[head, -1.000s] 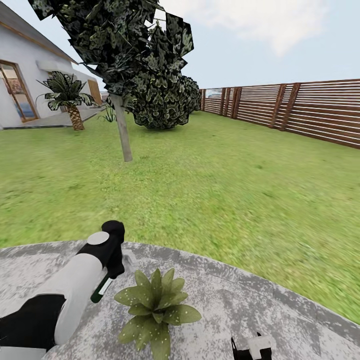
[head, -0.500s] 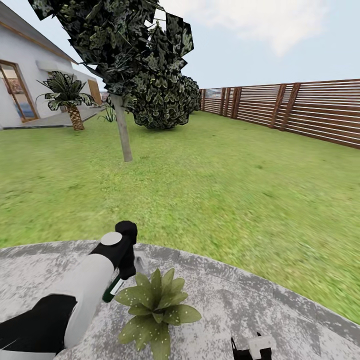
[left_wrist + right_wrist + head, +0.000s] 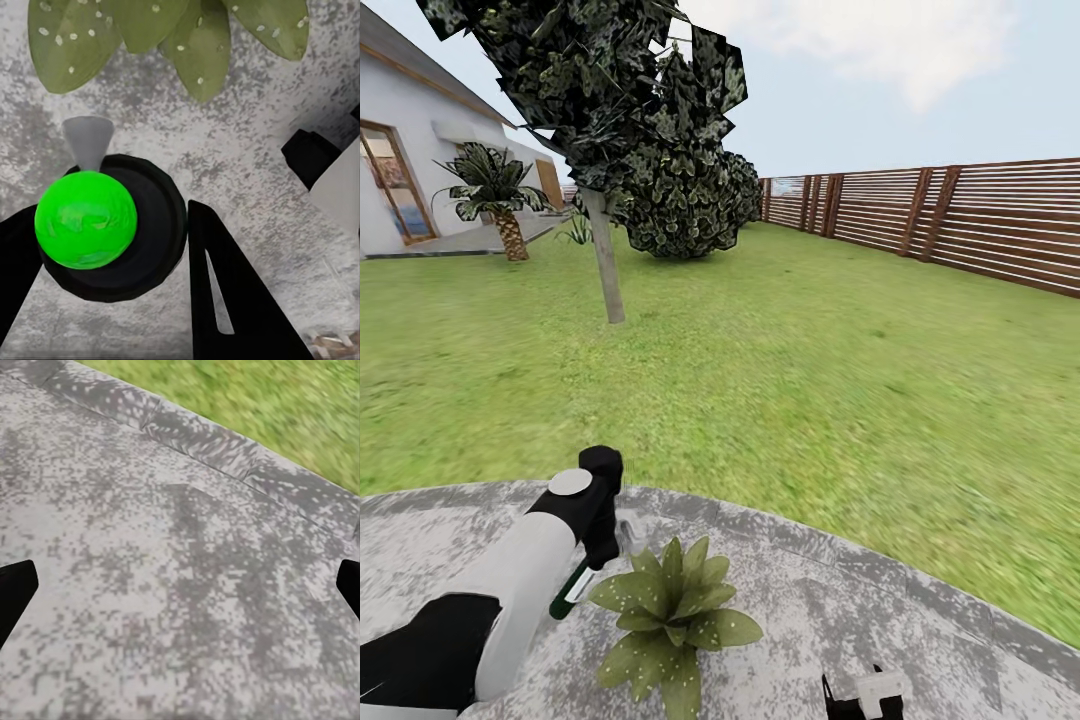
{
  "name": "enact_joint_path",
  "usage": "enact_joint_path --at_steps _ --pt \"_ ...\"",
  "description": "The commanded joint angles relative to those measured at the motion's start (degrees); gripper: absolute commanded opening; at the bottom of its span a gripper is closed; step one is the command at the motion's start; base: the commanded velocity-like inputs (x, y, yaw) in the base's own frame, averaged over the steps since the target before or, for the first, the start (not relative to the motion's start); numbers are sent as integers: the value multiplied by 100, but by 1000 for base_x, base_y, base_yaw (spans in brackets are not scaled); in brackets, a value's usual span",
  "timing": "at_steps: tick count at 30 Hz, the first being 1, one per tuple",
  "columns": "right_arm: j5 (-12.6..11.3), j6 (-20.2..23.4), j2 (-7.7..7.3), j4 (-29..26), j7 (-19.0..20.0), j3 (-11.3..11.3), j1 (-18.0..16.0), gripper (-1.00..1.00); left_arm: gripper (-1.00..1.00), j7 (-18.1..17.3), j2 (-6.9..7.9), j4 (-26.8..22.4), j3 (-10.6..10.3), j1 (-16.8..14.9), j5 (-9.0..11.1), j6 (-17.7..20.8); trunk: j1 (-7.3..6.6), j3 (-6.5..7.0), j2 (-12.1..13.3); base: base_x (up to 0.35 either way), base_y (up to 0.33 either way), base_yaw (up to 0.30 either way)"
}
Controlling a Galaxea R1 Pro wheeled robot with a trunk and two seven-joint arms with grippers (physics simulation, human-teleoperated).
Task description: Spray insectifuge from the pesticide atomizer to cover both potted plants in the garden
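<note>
Left wrist view, nearest: left pincer [image 3: 112, 251] closed around the pesticide atomizer [image 3: 146, 225], grey nozzle [image 3: 88, 142] aimed along the fingers at the potted plant [image 3: 199, 45] just beyond, apart from its leaves. Right pincer [image 3: 180, 585] spread wide and empty above the patio [image 3: 112, 495], so left arm nearer. Farther out, lawn [image 3: 810, 380]. Against half a second ago: left wrist drawn slightly back from the plant.
</note>
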Motion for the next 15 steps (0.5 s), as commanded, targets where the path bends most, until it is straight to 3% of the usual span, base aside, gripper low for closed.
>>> enact_joint_path --at_steps 1,9,15 --pt "62 -16 -3 6 -22 -39 -4 100 -100 -44 2 -5 -12 -2 -35 58 -1 -5 -2 0 0 0" --pt "62 -16 -24 6 -25 -40 -4 100 -100 -64 -78 -8 8 -83 -25 66 -1 -5 -2 8 0 0" --pt "62 -16 -18 6 -22 -40 -4 100 -100 -75 -83 -13 9 -91 -25 72 -1 -5 -2 225 -70 0"
